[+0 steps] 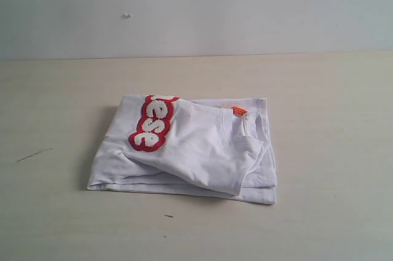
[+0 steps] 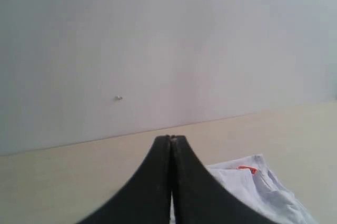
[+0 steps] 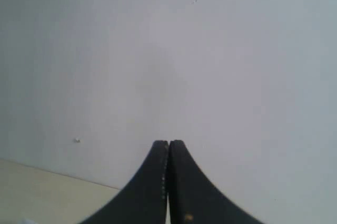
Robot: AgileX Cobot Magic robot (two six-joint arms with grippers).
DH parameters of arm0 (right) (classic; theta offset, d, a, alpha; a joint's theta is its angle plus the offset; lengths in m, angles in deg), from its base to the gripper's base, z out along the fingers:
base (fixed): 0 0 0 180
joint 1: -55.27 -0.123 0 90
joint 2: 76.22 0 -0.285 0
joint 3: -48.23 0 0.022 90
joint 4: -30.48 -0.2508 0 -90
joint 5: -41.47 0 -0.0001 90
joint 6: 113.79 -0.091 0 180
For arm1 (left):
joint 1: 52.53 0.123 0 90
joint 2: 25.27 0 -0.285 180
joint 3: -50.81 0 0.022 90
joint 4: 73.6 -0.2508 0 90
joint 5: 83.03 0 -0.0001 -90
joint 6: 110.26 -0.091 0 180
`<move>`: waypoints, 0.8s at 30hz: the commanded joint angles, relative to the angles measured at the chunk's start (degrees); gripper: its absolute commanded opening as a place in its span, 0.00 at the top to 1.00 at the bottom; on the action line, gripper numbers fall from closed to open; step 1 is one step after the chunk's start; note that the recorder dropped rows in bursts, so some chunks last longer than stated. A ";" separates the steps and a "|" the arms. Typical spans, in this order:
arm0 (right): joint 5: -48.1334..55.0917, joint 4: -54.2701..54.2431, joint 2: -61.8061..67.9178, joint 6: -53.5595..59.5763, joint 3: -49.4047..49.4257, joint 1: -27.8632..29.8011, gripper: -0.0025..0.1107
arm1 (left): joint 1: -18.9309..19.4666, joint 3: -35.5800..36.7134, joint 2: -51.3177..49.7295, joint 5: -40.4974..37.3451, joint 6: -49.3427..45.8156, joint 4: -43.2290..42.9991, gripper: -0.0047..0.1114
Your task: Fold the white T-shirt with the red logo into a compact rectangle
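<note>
The white T-shirt (image 1: 196,150) lies folded into a rough rectangle in the middle of the beige table. Part of the red logo (image 1: 153,124), white letters with a red outline, shows on its upper left fold. The orange neck tag (image 1: 239,111) sits by the collar at the upper right. Neither arm appears in the exterior view. In the left wrist view my left gripper (image 2: 170,138) is shut with nothing in it, raised over the table, with a corner of the shirt (image 2: 263,187) and its tag beside it. My right gripper (image 3: 168,143) is shut and empty, facing the wall.
The beige table (image 1: 331,120) stretches around the shirt on all sides. A pale wall (image 1: 196,9) stands behind it. A dark scratch (image 1: 34,155) marks the table at the left.
</note>
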 commanded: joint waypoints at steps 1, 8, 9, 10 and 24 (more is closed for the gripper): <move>-0.15 0.07 -0.20 -0.18 0.39 -0.05 0.98 | 0.05 0.39 0.43 0.00 -0.26 0.28 0.96; -0.15 0.07 -0.18 -0.07 0.39 -0.05 0.98 | 0.05 0.39 0.43 0.00 -0.26 0.28 0.96; -0.15 0.07 -0.18 -0.07 0.39 -0.05 0.98 | 0.05 0.39 0.41 0.00 -0.26 0.18 0.96; -0.15 0.07 -0.18 -0.07 0.39 -0.05 0.98 | 0.05 0.39 0.41 0.00 -0.26 0.18 0.96; 0.01 0.07 -0.32 -0.07 0.39 -0.05 0.98 | 0.05 14.18 15.02 7.62 41.37 -46.31 0.96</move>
